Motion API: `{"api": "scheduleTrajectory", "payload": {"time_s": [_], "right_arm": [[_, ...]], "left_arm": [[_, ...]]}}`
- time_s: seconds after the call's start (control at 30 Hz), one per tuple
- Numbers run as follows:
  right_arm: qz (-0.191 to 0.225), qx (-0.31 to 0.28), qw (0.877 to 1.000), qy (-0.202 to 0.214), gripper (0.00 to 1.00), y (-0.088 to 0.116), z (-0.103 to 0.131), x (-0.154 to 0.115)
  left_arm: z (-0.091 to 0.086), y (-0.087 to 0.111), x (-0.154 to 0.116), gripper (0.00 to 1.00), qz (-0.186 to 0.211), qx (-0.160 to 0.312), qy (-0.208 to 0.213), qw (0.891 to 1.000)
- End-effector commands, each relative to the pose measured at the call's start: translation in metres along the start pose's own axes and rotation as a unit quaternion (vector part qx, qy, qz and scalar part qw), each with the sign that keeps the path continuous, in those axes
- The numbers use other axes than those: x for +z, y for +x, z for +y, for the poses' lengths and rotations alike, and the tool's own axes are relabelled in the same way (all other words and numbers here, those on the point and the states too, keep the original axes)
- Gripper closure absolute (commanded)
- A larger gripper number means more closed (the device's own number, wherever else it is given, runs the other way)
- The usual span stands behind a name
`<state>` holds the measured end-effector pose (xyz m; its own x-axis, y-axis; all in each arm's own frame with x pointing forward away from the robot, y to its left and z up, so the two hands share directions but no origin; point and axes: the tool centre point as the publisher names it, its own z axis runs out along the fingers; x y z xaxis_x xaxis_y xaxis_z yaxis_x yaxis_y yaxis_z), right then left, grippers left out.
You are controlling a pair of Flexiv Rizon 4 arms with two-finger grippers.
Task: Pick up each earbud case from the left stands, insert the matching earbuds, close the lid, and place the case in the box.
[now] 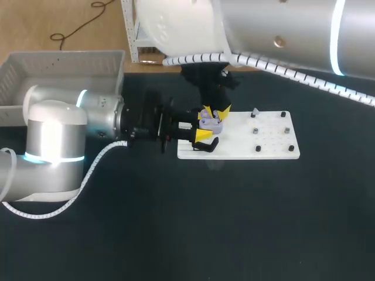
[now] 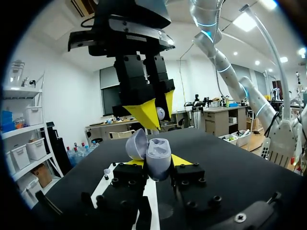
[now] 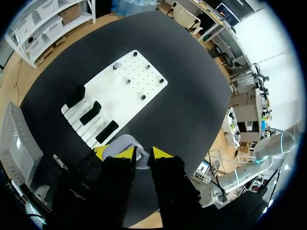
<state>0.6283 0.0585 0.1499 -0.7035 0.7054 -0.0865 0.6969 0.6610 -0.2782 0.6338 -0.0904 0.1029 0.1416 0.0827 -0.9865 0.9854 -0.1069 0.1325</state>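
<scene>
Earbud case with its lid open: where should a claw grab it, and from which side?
By its lower body, pinched on opposite sides, coming in sideways like the left claw holding the earbud case. The lid stands open and the hollow faces up, so a low side grip leaves both clear for the right claw above.

Earbud case (image 2: pixel 157 160): smooth lavender plastic with a soft sheen.
Tabletop (image 1: pixel 234 222): black, matt.
Board (image 1: pixel 275 149), centre right: smooth white plastic.
Bin (image 1: pixel 58 64), upper left: grey ribbed plastic.
Left arm (image 1: pixel 58 134): glossy silver shell.
</scene>
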Motion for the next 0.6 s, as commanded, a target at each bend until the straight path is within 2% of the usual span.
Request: {"api": "scheduleTrajectory", "payload": {"time_s": [0.03, 0.6], "right_arm": [[0.004, 0.003, 1.000, -0.005, 1.00, -0.0011, -0.0025, -0.0005], [0.006, -0.001, 1.000, -0.003, 1.00, 0.0051, 0.0014, 0.0045]], "left_arm": [[0.0000, 0.0011, 0.0003, 1.00, -0.001, 0.001, -0.001, 1.000], [0.0000, 0.0011, 0.0003, 1.00, -0.001, 0.001, -0.001, 1.000]]}}
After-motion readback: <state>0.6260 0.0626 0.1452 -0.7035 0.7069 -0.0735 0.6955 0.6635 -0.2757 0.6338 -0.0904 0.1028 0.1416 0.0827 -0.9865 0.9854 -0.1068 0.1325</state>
